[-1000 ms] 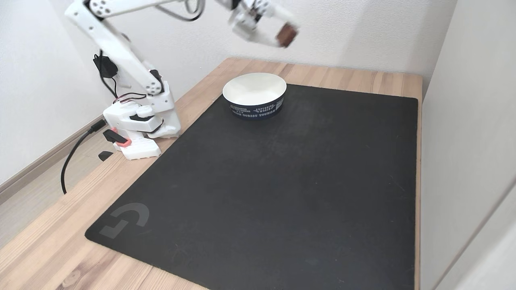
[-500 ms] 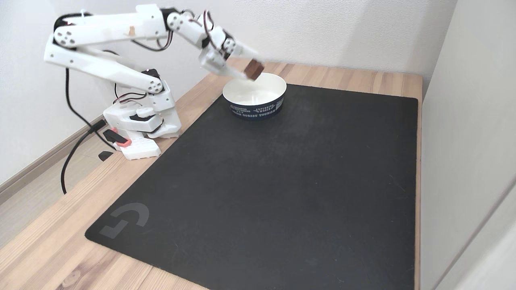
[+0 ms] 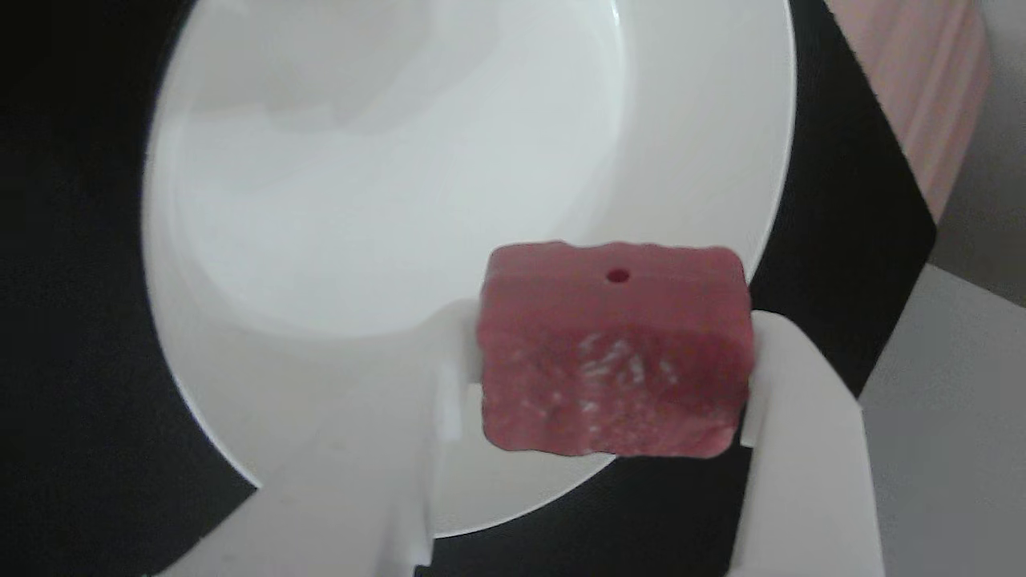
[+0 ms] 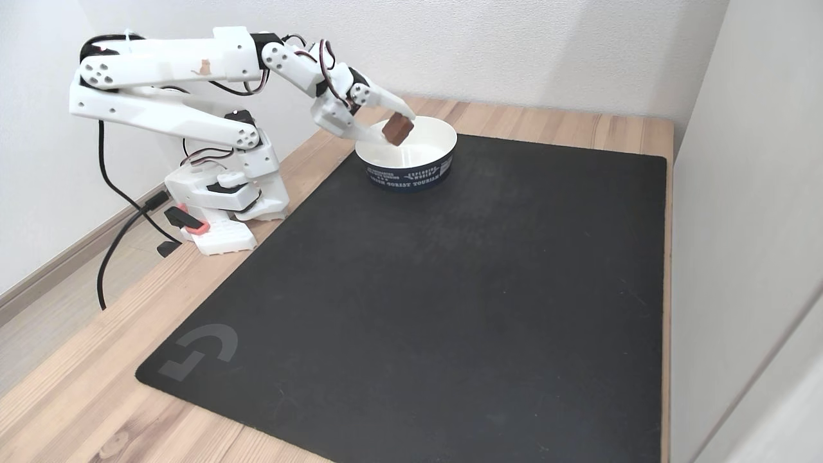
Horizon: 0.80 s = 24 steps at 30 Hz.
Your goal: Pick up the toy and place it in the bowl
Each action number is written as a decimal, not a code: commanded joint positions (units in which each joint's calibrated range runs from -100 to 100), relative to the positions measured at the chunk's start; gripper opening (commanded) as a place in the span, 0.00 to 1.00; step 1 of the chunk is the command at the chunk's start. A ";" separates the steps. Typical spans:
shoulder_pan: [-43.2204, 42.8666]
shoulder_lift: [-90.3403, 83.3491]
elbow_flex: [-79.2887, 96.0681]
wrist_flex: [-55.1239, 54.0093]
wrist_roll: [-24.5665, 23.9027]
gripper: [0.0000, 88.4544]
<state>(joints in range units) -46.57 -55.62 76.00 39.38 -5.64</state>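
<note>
Dark-red toy (image 3: pixel 616 353) pinched between white gripper (image 3: pixel 613 377) jaws, over white bowl (image 3: pixel 240 361) near its rim. Fixed view: toy (image 4: pixel 397 130) above bowl (image 4: pixel 411 175) edge on black mat (image 4: pixel 450 289). Risk: releasing here, toy clips rim, bounces out.

A wooden table (image 4: pixel 566 125) carries a black mat (image 4: pixel 450 289) and the arm's base (image 4: pixel 222 206).

Bright, even light — soft close-up blur

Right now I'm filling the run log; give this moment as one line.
phase: place | hand: opening on toy | toy: held above bowl opening | release: starting
</note>
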 commanded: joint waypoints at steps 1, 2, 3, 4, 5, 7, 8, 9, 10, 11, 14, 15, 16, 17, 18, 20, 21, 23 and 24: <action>0.18 -0.44 0.02 -0.35 -0.21 0.23; 0.18 -0.69 0.20 -0.35 -0.21 0.23; 0.18 -0.78 0.20 -0.35 -0.21 0.23; 0.18 -0.78 0.29 -0.35 -0.21 0.23; 0.18 -0.78 0.29 -0.35 -0.21 0.23; 0.18 -0.78 0.29 -0.35 -0.26 0.23; 0.18 -0.78 0.29 -0.26 -0.26 0.23; 0.18 -0.78 0.29 -0.18 -0.26 0.23; 0.18 -0.78 0.29 -0.18 -0.26 0.23; 0.18 -0.78 0.29 -0.18 -0.26 0.23; 0.18 -1.03 0.38 -0.18 -0.26 0.23; 0.18 -1.03 0.29 -0.35 -0.26 0.23; 0.18 -1.11 0.20 -0.86 -0.26 0.23; 1.61 -1.11 -0.88 -1.11 -0.26 0.23; 2.61 -1.11 -2.05 -1.11 -0.26 0.23; 4.62 -1.11 -4.30 -1.37 -0.26 0.22; 7.21 -1.20 -7.10 -1.45 -0.26 0.18; 12.31 -1.61 -9.98 -1.45 -0.26 0.06; 14.66 -2.53 -10.34 -1.45 -0.26 0.02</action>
<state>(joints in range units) -39.24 -56.20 71.09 39.05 -5.64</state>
